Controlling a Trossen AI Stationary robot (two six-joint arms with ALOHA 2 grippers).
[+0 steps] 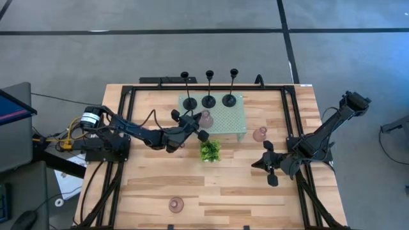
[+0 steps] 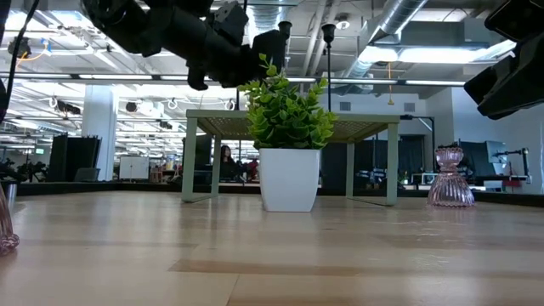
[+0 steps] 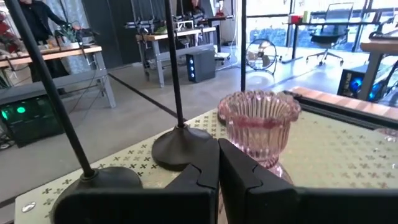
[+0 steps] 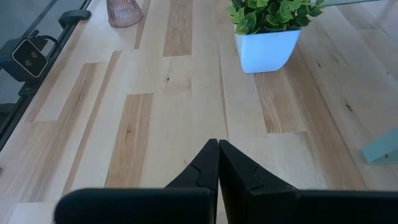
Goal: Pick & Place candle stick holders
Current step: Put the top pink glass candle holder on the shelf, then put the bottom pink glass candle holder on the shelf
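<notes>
2 dark jointed arms; left arm (image 1: 137, 133) trails yellow and black cables; flat black pincer fingers (image 3: 249, 180).

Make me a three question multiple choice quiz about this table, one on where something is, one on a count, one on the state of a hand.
1. Where does the small potted plant stand?
A. On the mint-green stand
B. On the wooden table, just in front of the stand
C. At the table's near edge

2. How many black candle stick holders stand on the mint-green stand?
A. One
B. Three
C. Five

3. How are the fingers of the left hand?
A. Shut and empty
B. Wide open
C. Shut on a black holder

Answers:
1 B, the high view shows the plant on the wood beside the stand's front edge.
2 B, three round bases line the stand's back edge.
3 A, its wrist view shows the fingers pressed together, with the pink glass holder just beyond them.
</notes>
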